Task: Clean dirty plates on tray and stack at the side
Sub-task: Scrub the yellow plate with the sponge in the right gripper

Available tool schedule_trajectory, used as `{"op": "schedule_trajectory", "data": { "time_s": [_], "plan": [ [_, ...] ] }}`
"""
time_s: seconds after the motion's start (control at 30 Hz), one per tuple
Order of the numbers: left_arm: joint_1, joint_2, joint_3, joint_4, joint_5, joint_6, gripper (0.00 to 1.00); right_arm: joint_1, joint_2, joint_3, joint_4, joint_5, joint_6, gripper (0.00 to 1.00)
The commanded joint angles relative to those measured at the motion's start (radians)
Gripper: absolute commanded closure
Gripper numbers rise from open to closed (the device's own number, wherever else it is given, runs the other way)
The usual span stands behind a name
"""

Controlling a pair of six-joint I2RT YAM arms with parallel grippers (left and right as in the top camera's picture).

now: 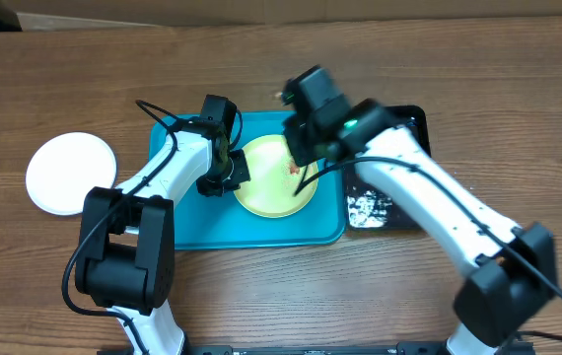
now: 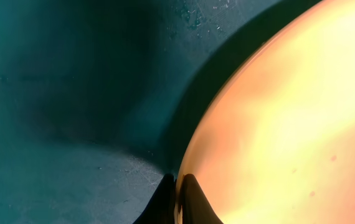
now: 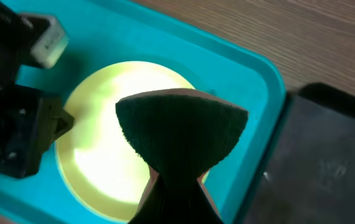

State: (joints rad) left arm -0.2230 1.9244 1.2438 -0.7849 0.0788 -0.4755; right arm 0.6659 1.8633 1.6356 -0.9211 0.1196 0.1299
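The left pincer (image 2: 176,185) was closed on the rim of the yellow-green plate (image 1: 273,182) in the blue tray (image 1: 261,230); the right pincer (image 3: 176,182) squeezed a dark sponge (image 3: 180,124) above it.

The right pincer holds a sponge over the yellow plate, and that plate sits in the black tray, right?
No. The yellow plate sits in the blue tray, not the black tray, as the overhead view shows. The right pincer does hold a sponge over it.
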Motion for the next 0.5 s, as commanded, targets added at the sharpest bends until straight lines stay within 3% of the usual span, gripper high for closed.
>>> {"op": "schedule_trajectory", "data": {
  "time_s": [0.0, 0.17, 0.47],
  "plan": [
    [-0.013, 0.018, -0.024, 0.005, -0.007, -0.004, 0.96, 0.032, 0.071, 0.003, 0.021, 0.177, -0.006, 0.96],
    [-0.013, 0.018, -0.024, 0.006, -0.007, -0.004, 0.96, 0.051, 0.160, 0.003, 0.045, 0.297, -0.006, 0.96],
    [-0.013, 0.018, -0.024, 0.003, -0.008, -0.003, 0.96, 0.051, 0.254, 0.003, 0.061, 0.283, -0.002, 0.96]
  ]
}}
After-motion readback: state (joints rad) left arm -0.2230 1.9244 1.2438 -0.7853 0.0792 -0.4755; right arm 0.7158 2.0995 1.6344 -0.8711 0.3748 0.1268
